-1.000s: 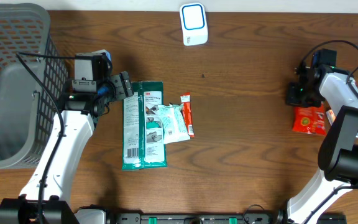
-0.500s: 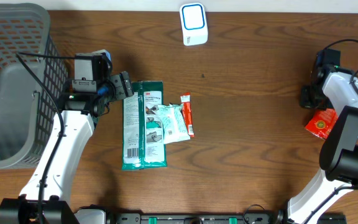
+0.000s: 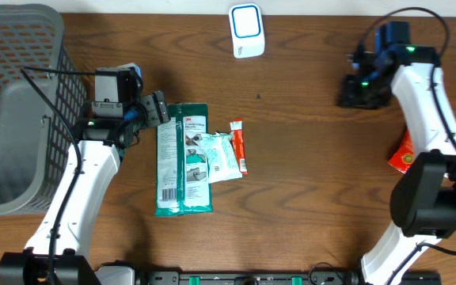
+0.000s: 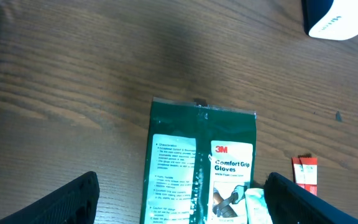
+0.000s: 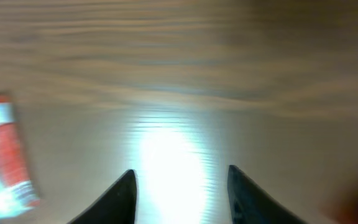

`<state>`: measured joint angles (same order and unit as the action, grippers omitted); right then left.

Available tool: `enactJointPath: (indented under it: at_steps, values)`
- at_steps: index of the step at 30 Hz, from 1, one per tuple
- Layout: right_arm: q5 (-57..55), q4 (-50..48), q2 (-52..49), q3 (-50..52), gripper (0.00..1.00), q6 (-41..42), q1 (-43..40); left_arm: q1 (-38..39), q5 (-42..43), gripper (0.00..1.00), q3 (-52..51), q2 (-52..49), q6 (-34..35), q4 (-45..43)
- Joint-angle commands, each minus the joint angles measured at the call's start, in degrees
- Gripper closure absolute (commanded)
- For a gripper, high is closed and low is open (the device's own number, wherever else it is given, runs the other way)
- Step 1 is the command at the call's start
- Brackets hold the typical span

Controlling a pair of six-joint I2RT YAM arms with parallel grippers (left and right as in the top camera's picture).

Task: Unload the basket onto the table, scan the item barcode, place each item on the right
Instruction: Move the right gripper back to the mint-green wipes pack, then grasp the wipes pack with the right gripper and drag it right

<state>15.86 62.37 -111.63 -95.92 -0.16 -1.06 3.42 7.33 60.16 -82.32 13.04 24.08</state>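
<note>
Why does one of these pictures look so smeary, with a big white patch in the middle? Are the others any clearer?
Right wrist view: everything is smeared, with white glare on the table and a red packet reduced to a streak. Left wrist view: sharp, and the print on the glove pack is readable. Overhead view: crisp and evenly lit.

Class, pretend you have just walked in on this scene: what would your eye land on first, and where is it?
The green glove pack lying flat left of the table's centre stands out first. Next is the big grey basket filling the left edge. After that come the white-and-blue scanner at the far edge and a red packet near the right edge.
</note>
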Motion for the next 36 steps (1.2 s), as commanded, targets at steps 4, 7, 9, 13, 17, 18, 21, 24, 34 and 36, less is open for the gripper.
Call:
enactJointPath:
  at_steps: [4,7,9,13,17,18,21,24,34,36]
  values:
    - [21.7,-2.9,0.6,-0.3,0.25,0.3,9.9,-0.1,-0.5,0.14,0.8,0.3,-0.8,0.1]
    - [19.2,-4.2,0.6,-0.2,0.31,0.5,15.1,-0.1,-0.5,0.14,0.8,0.3,-0.8,0.1]
    - [13.6,-5.9,0.6,0.2,0.32,2.2,20.2,-0.1,-0.5,0.14,0.8,0.3,-0.8,0.1]
    - [1.9,-8.4,0.1,1.0,0.32,8.7,27.4,-0.1,-0.5,0.14,0.8,0.3,-0.8,0.1]
    - [-4.5,-12.4,-1.0,3.3,0.33,14.1,34.2,-0.1,-0.5,0.14,0.8,0.3,-0.8,0.1]
    - [-4.8,-12.7,-1.2,3.5,0.33,14.5,34.8,-0.1,-0.5,0.14,0.8,0.3,-0.8,0.1]
    - [-5.5,-13.5,-2.9,3.9,0.34,15.0,37.6,-0.1,-0.5,0.14,0.8,0.3,-0.8,0.1]
    - [-5.5,-13.5,-3.9,3.9,0.35,16.1,38.8,-0.1,-0.5,0.14,0.8,0.3,-0.8,0.1]
    - [-7.0,-13.8,-9.7,4.2,0.37,17.1,40.1,-0.1,-0.5,0.14,0.8,0.3,-0.8,0.1]
    - [-7.0,-13.7,-10.4,4.2,0.41,17.2,40.1,-0.1,-0.5,0.14,0.8,0.3,-0.8,0.1]
